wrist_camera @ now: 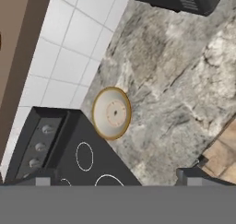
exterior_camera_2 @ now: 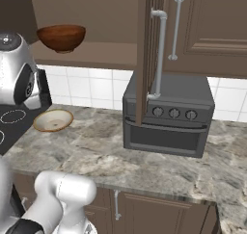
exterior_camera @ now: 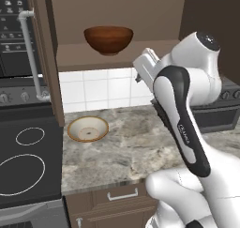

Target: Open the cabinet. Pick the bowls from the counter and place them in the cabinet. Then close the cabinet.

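My end effector (wrist_camera: 117, 182) hangs above the surface (exterior_camera: 140, 147) with its fingers spread wide and nothing between them. Below it I see the tan-rimmed bowl (wrist_camera: 112, 113) resting on the surface just beside the stovetop (exterior_camera: 23, 161). Farther back, the reddish-brown bowl (exterior_camera: 108, 39) sits on the cabinet (exterior_camera: 140, 16) shelf, both doors standing open.

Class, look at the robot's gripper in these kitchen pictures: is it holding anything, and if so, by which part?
Nothing is held. The gripper is open above the counter, and the cream bowl lies apart from it, below.
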